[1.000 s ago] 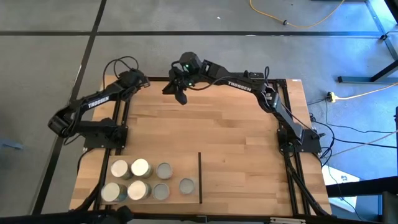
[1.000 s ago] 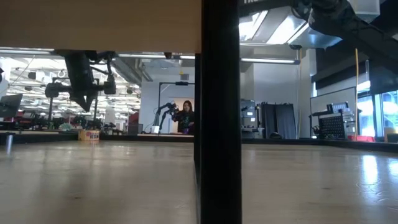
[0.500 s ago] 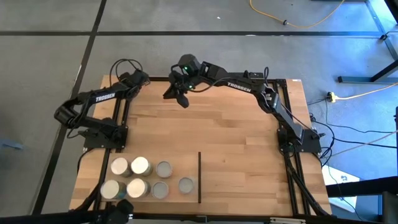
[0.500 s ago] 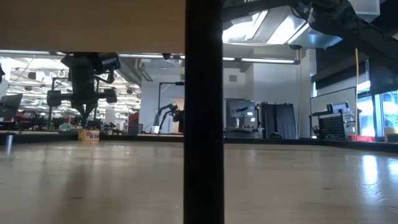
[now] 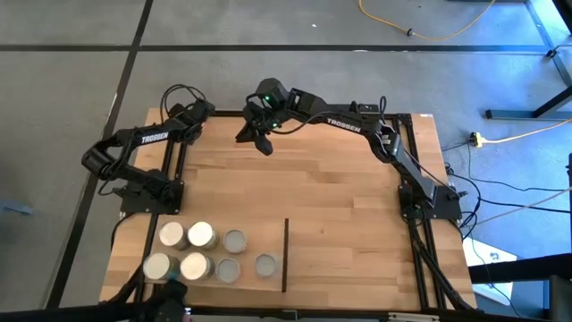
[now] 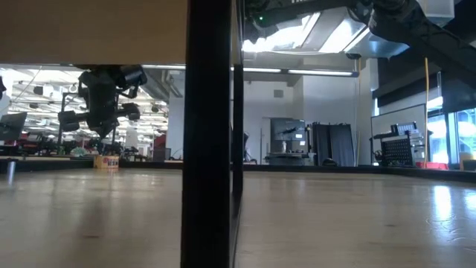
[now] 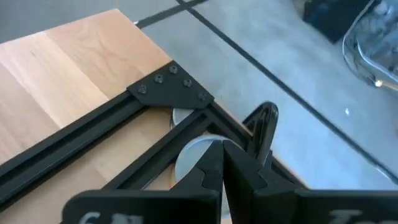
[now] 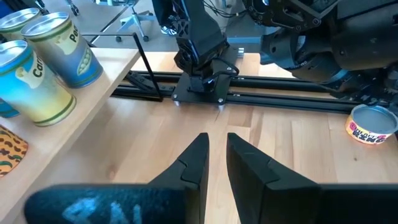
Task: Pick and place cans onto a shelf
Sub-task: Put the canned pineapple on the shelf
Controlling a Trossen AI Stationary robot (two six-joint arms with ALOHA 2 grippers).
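Several cans (image 5: 200, 235) with cream-white or grey tops stand upright on the shelf (image 5: 261, 231), a pale panel at the table's near left edged by a thin black strip (image 5: 285, 255). They also show in the right wrist view (image 8: 37, 68). One more can (image 8: 370, 124), with a grey top and a pink label, stands on the table by the far left corner. My left gripper (image 7: 222, 163) is shut and hangs above that can, clear of the table in the low view (image 6: 102, 132). My right gripper (image 8: 216, 155) is open by a narrow gap and empty, over the table's far middle (image 5: 259, 140).
A black metal frame (image 7: 171, 87) runs along the table's far and left edges and carries the left arm's base (image 8: 199, 59). In the low view the shelf's black post (image 6: 208, 149) and its panel edge (image 6: 89, 30) fill the near left. Bare planks lie right of the strip (image 5: 357, 233).
The shelf with its cans has slid a little toward the table's left; its black post moves left in the low view. My left arm's elbow has swung toward the far edge, and my left gripper has turned about while hanging over the far left corner.
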